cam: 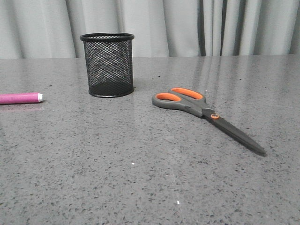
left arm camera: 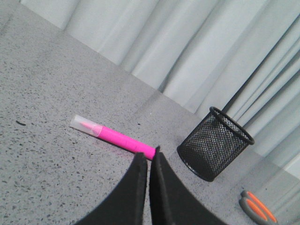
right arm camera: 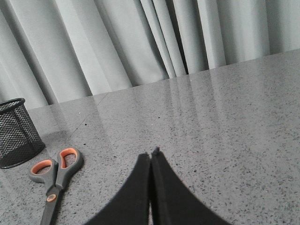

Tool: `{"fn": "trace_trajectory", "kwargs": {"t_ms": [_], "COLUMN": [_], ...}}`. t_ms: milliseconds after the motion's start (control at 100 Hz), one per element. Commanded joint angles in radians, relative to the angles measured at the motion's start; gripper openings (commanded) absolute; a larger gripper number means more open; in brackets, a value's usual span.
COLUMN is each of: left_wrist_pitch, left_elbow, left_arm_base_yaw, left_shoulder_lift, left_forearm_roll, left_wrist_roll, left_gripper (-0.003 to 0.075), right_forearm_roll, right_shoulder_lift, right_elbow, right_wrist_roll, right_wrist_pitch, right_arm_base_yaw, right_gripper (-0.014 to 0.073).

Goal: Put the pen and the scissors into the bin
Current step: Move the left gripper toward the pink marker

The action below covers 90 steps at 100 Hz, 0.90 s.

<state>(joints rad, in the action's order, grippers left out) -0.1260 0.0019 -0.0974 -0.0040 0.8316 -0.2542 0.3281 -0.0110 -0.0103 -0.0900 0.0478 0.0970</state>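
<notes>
A: What's cut off?

B: In the front view the pen runs off the left edge, only its white-tipped end showing. The left wrist view shows it whole, lying flat.

A: And the rest?

B: The bin stands upright, far side of the bench; the scissors lie closed to its right, handles toward it. All three are apart.

A: The jaws?

B: Left gripper and right gripper both pressed together, holding nothing, above speckled grey stone. Pale curtains hang behind.

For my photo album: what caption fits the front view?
Pink pen, black mesh bin and orange-handled scissors lie apart on a grey table.
</notes>
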Motion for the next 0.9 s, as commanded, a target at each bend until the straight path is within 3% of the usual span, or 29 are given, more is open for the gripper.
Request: {"fn": "trace_trajectory", "kwargs": {"t_ms": [0,800,890], "left_wrist_pitch": [0.035,0.035,0.035], "left_elbow": [0.044,0.044,0.044], "left_arm_base_yaw": [0.002,0.002,0.002], "left_shoulder_lift": [-0.032,-0.032,-0.032], "left_forearm_roll": [-0.018,-0.022,-0.018], "left_wrist_roll": [0.006,0.006,0.006], "left_gripper": [-0.0019,-0.0019,-0.0019], "right_forearm_roll": [0.000,0.002,0.093], "right_shoulder_lift": [-0.020,-0.020,-0.020], "right_elbow": [-0.015,-0.015,-0.015], "right_wrist_roll": [-0.002,-0.002,-0.002], "right_wrist_pitch": [-0.076,-0.105,-0.146], "right_arm_base_yaw": [-0.006,-0.006,-0.006], "right_gripper": [-0.0071,-0.0071,-0.0071]}}
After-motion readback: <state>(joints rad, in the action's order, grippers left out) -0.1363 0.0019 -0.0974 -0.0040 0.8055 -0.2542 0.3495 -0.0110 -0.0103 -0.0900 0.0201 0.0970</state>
